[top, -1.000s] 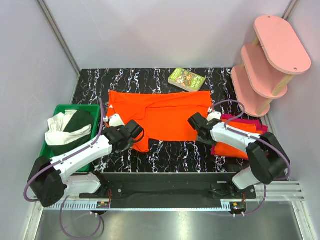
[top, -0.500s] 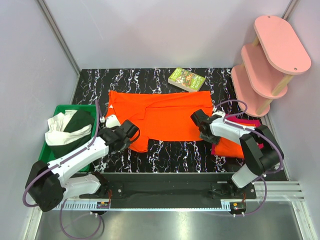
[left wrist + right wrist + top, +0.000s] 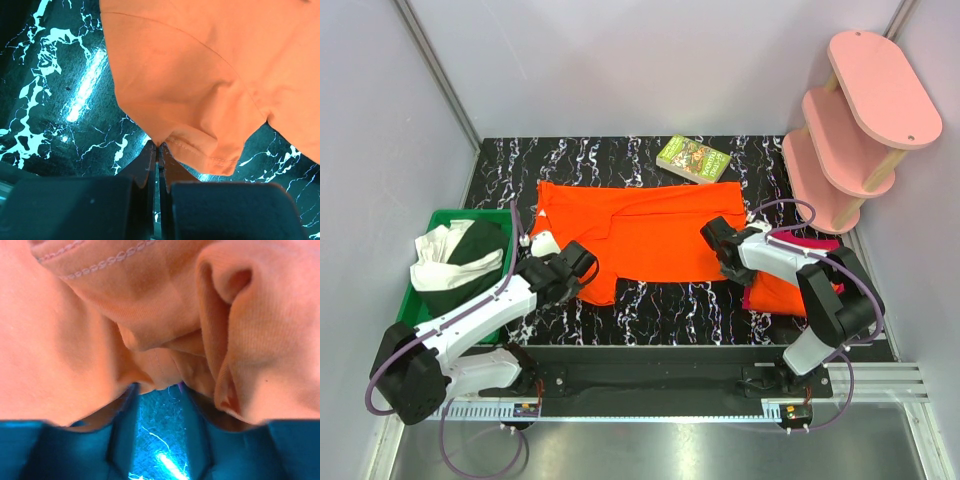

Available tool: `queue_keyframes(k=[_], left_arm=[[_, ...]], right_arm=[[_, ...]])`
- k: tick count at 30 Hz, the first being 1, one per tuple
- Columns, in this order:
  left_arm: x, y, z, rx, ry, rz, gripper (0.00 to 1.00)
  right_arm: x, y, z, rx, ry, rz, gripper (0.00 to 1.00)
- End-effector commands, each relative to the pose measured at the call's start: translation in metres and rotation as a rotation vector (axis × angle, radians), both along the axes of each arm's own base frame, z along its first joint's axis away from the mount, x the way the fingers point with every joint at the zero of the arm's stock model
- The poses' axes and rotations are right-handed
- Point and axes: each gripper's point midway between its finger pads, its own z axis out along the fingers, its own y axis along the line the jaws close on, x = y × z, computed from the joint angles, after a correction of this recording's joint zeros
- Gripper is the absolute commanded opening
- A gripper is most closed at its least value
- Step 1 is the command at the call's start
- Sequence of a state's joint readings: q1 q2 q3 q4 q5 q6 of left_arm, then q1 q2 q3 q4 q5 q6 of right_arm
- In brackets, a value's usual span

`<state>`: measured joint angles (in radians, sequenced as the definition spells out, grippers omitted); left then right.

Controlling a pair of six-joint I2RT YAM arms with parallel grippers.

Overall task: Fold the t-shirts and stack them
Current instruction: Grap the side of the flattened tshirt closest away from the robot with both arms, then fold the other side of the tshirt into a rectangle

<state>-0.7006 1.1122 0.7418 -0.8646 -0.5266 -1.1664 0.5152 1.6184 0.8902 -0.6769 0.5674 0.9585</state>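
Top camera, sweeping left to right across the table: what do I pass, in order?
green bin with bundled clothes → spread orange t-shirt → folded t-shirt stack → pink shelf. The book and both grippers overlap the spread shirt's span, so they are left out.

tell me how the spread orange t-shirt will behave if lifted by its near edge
Probably floppy: the orange t-shirt puckers into soft folds where the left gripper pinches its hem, so it should sag between grip points. Likely light, since a thin pinch gathers it. It may drag, not slide: it bunches at the right gripper.
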Motion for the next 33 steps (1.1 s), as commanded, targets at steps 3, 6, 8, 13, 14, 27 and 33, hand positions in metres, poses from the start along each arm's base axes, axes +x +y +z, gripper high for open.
queue_keyframes(k=[3, 6, 8, 13, 14, 27, 33], left_arm=[[0.005, -0.002, 0.004, -0.020, -0.027, -0.005, 0.00], [0.004, -0.002, 0.003, -0.018, -0.024, -0.004, 0.00], [0.004, -0.001, 0.002, -0.015, -0.021, -0.001, 0.00], [0.005, -0.002, 0.002, -0.015, -0.020, 0.000, 0.00], [0.006, -0.002, 0.003, -0.013, -0.025, 0.002, 0.00], [0.020, 0.006, 0.047, 0.000, -0.143, 0.019, 0.00], [0.028, 0.009, 0.076, 0.008, -0.206, 0.032, 0.00]], right_arm=[[0.011, -0.004, 0.001, -0.012, -0.032, -0.046, 0.31], [0.008, -0.005, -0.001, -0.014, -0.026, -0.051, 0.18], [0.007, -0.007, -0.002, -0.019, -0.025, -0.051, 0.12], [0.007, -0.008, 0.001, -0.018, -0.028, -0.048, 0.00], [0.007, -0.007, 0.002, -0.018, -0.032, -0.043, 0.00], [0.014, 0.004, 0.054, 0.040, -0.163, 0.068, 0.00], [0.019, 0.018, 0.083, 0.080, -0.200, 0.181, 0.00]])
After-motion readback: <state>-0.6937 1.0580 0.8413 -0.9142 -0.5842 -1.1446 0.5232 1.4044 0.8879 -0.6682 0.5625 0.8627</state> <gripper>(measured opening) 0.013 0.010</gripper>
